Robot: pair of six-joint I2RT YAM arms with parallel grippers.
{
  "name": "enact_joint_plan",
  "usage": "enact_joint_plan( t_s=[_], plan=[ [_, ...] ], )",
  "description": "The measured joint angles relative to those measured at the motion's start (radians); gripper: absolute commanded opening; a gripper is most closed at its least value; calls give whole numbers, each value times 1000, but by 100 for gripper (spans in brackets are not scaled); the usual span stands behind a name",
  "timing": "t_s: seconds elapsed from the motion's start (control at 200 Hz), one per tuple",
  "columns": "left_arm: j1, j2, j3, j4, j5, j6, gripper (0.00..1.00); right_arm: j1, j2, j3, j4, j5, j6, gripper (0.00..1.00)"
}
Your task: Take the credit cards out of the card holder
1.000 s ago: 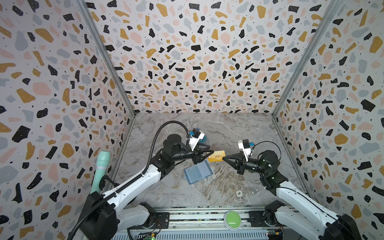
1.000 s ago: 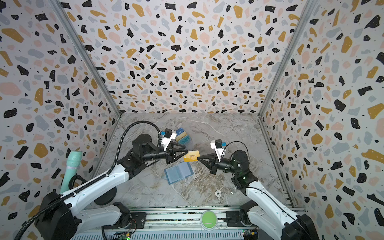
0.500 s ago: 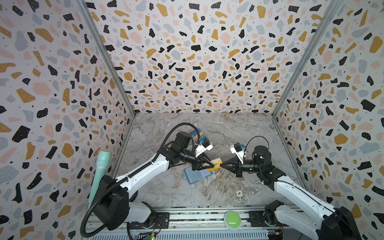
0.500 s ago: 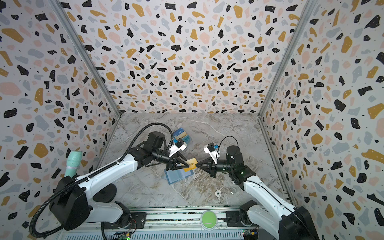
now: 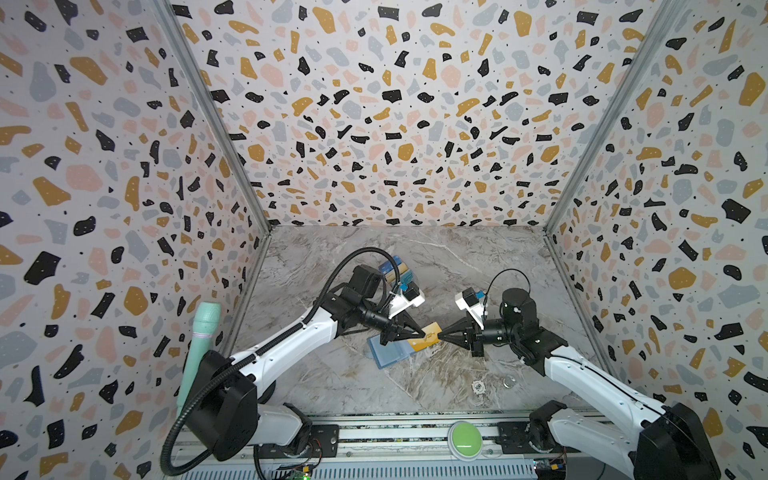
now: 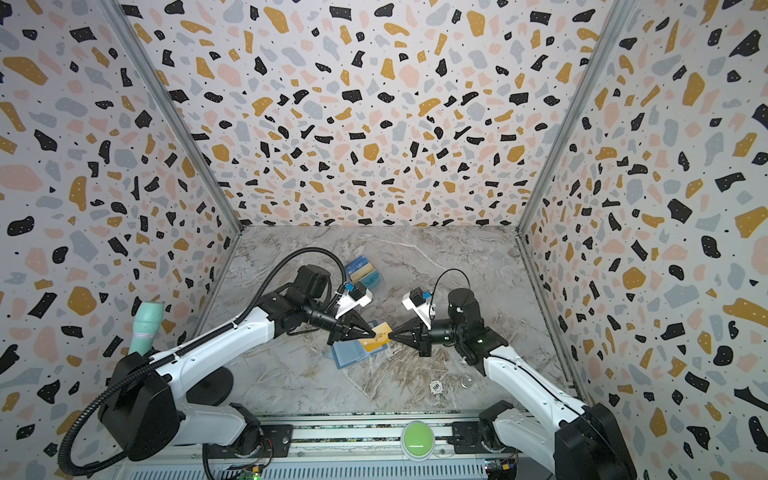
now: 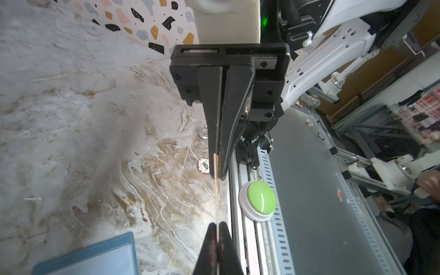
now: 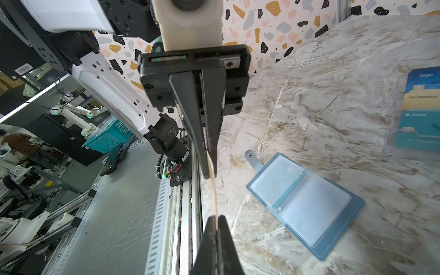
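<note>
- One yellow card (image 5: pixel 429 338) is up in the air mid-table, seen edge-on from both wrists.
- Left gripper (image 5: pixel 423 333) is clamped on its left end, and right gripper (image 5: pixel 440 335) is clamped on its right end.
- Card holder (image 5: pixel 388 353) lies open on the table (image 5: pixel 332 257), just under the card and slightly left.
- Teal card (image 8: pixel 289 191) sits in one sleeve.
- Acrylic stand (image 8: pixel 390 145) with cards is farther back; poker chip (image 5: pixel 478 387) is near-right.
</note>
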Motion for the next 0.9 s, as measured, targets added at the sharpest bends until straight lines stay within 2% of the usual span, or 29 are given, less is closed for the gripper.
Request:
enact_joint_plan(
  t_s=[0.025, 0.09, 0.175, 0.315, 0.4, 0.566, 0.761, 0.901],
  plan=[
    [0, 0, 0, 0, -1, 2, 1, 0, 0, 2, -3, 1, -3, 1],
    [0, 0, 3, -2, -9, 4, 0, 0, 0, 7, -13, 7, -9, 15],
    [0, -2, 13, -12, -34, 6, 0, 1, 1, 9, -23, 38, -12, 42],
    [5, -17, 22, -14, -111, 1, 0, 0, -5, 9, -48, 138, -19, 62],
    [21, -19, 30, -13, -163, -4, 0, 0, -25, 9, -65, 227, -18, 65],
    [71, 13, 86, -21, -290, -6, 0, 0, -69, 11, -105, 418, -6, 66],
    [122, 188, 280, -86, -445, 34, 0, 0, -89, 24, -179, 615, 13, 66],
    [169, 328, 430, -169, -532, 76, 0, -1, -123, 24, -208, 684, 26, 67]
  ],
)
